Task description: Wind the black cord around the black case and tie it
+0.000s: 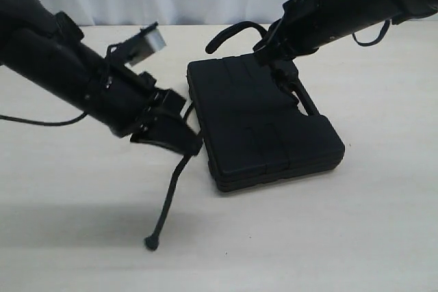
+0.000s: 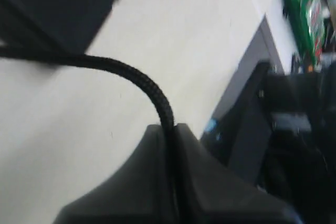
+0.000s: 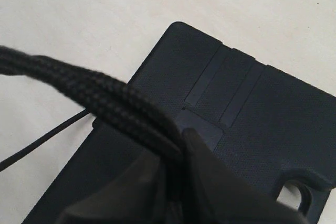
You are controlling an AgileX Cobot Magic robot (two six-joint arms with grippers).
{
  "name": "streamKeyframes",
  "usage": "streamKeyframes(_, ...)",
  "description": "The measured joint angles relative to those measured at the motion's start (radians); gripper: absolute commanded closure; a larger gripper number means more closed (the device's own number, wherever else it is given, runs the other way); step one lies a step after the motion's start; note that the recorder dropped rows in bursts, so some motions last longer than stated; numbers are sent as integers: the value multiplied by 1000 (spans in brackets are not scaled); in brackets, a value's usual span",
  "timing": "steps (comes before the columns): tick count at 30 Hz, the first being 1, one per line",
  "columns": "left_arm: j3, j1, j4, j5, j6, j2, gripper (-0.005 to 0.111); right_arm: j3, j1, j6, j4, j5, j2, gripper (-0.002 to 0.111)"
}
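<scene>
left gripper (image 1: 181, 140) and right gripper (image 1: 279, 72) each pinch the black cord (image 1: 171, 197), beside and above the black case (image 1: 263, 128); no cord crosses its top yet, so wrapping and tying remain.

The case (image 1: 263, 124) lies flat on your table (image 1: 82, 237), right of centre, with its handle slot along the right edge. Your left gripper (image 1: 186, 143) sits just beside the case's left edge, pinching the cord (image 1: 168, 203), which runs forward to a knotted end on the table. Your right gripper (image 1: 279, 66) hangs over the case's far end, gripping cord that arches behind it.
</scene>
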Motion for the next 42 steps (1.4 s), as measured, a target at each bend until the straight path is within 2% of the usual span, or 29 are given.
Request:
streamKeyframes(13, -22, 0, -358, -561, 19, 25, 107, 0, 0, -29, 14, 1, 0, 104)
streamKeyframes(19, -22, 0, -493, -708, 19, 61, 105, 0, 0, -35, 16, -3, 0, 104)
streamKeyframes(21, -22, 0, -508, -718, 19, 83, 99, 0, 0, -36, 16, -8, 0, 104)
streamKeyframes(23, -22, 0, -513, -724, 19, 103, 86, 0, 0, -37, 16, -8, 0, 104)
streamKeyframes(28, -22, 0, -515, -748, 21, 124, 38, 0, 0, -37, 18, -9, 0, 104)
streamKeyframes(31, -22, 0, -517, -751, 24, 124, 23, 0, 0, -37, 18, -9, 0, 104)
streamKeyframes(33, -22, 0, -518, -751, 35, 124, 20, 0, 0, -38, 18, -9, 0, 104)
streamKeyframes(38, -22, 0, -515, -754, 136, 118, 20, 0, 0, -39, 18, -9, 0, 104)
streamKeyframes(42, -33, 0, -474, -820, 355, 73, 20, 0, 0, -39, 18, -9, 0, 104)
